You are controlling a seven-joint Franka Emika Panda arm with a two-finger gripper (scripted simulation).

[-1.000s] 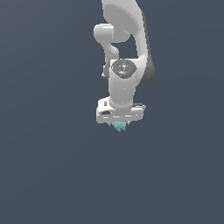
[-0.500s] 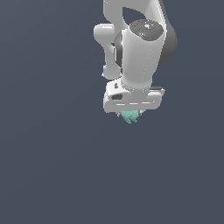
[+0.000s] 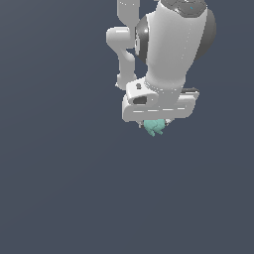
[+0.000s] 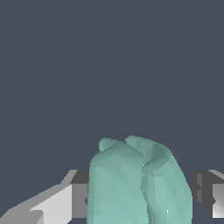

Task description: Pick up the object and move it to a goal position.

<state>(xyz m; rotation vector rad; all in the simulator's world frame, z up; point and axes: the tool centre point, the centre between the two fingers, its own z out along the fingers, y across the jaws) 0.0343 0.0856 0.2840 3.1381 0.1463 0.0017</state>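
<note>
The setting is a flat, uniform dark slate-blue field [image 3: 59, 188] that fills both views; no edge, seam, shadow or horizon marks where a floor ends or a wall begins, so whether it is a surface under the arm or just a backdrop cannot be told. Against it the white Panda arm [image 3: 171, 49] comes down from the upper part of the exterior view, ending in a broad white hand body. The gripper [image 3: 155, 124] points downward, and the small mint-teal lumpy object [image 3: 154, 127] sticks out just beneath it, clear of anything else. In the wrist view the object [image 4: 135, 183] looms large, a faceted two-lobed lump, with a grey-and-white finger [image 4: 65, 201] pressed to one flank and the other close at the opposite flank, so the fingers are closed onto it, part-way in.
</note>
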